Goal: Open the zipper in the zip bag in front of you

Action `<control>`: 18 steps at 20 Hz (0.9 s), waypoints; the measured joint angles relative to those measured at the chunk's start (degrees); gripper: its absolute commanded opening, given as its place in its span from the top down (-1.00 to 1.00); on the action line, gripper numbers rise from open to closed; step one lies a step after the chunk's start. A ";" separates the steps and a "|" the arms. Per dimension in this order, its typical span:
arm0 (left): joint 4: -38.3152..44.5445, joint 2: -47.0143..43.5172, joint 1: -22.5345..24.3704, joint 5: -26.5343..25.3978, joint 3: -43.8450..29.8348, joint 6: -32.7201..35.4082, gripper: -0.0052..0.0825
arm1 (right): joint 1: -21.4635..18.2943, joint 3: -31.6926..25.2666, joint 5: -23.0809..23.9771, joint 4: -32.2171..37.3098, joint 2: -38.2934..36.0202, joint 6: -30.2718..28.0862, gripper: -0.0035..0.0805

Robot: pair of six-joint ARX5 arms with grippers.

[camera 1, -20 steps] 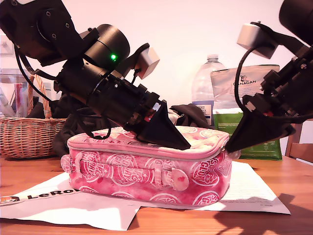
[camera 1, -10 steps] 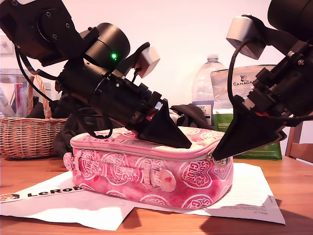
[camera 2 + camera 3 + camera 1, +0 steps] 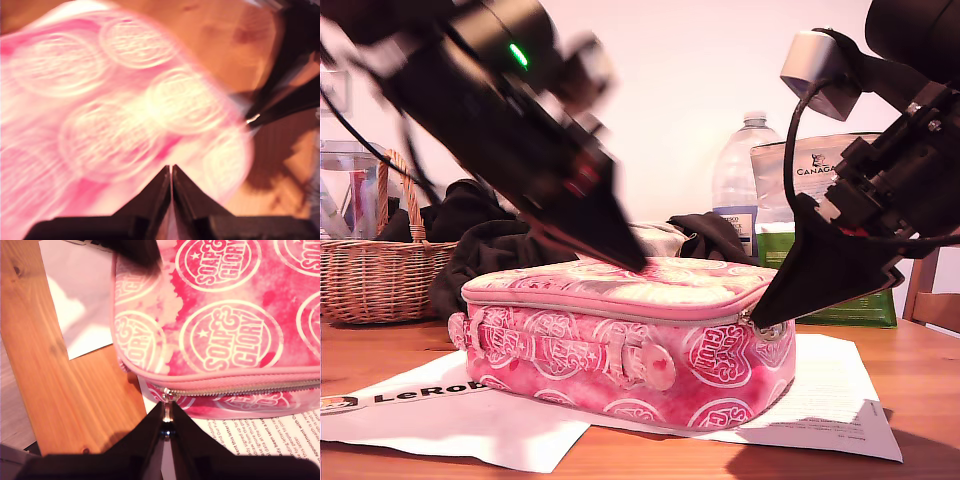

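The pink zip bag [image 3: 620,350] with white logo circles lies on paper on the table. Its zipper [image 3: 620,313] runs just under the top panel and shows as a silver toothed line [image 3: 240,389]. My second gripper [image 3: 756,320] comes in from the exterior view's right and is shut on the metal zipper pull [image 3: 168,396] at the bag's corner. My first gripper [image 3: 638,262], blurred by motion, points steeply down at the bag's top panel [image 3: 100,125]. Its jaws are shut with nothing between them [image 3: 171,167]. I cannot tell whether its tip touches the bag.
A wicker basket [image 3: 370,280] stands at the exterior view's left, with dark cloth [image 3: 490,250] behind the bag. A water bottle [image 3: 745,170] and a green-and-silver Canagan pouch [image 3: 820,170] stand behind at the right. White printed paper [image 3: 470,420] lies on the wooden table [image 3: 920,400].
My first gripper has left its spot on the bag's top, swinging up and toward the exterior view's left at a steeper tilt. My second gripper moved in to the corner pull, then held there.
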 measured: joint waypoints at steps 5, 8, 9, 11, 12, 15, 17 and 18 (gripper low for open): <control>-1.09 -0.66 8.09 -10.25 0.00 0.13 0.93 | 0.00 0.02 -0.07 -0.07 -0.15 0.00 0.95; -0.68 -0.66 13.49 -12.63 0.00 -0.07 0.93 | 0.00 0.02 -0.70 -0.07 -0.17 0.00 0.95; -0.66 -0.66 14.93 -12.72 0.00 -0.09 0.93 | 0.00 0.02 -1.18 -0.07 -0.17 0.07 0.95; 0.74 -0.63 16.59 -13.09 -0.02 -0.07 0.93 | 0.00 0.02 -1.53 -0.11 -0.17 1.07 0.95; 2.03 -0.63 16.94 -13.60 -0.02 -0.09 0.93 | 0.00 0.02 -1.55 -0.11 -0.17 1.20 0.95; 3.56 -0.50 18.14 -13.35 0.00 -1.44 0.93 | 0.00 0.02 -1.57 -0.11 -0.17 1.36 0.95; 4.07 1.11 18.40 -12.57 0.00 -1.60 0.93 | 0.00 0.02 -1.55 -0.11 -0.17 1.36 0.95; 4.07 2.84 18.43 -12.50 0.00 -1.60 0.93 | 0.00 0.04 -1.57 -0.11 -0.17 1.36 0.95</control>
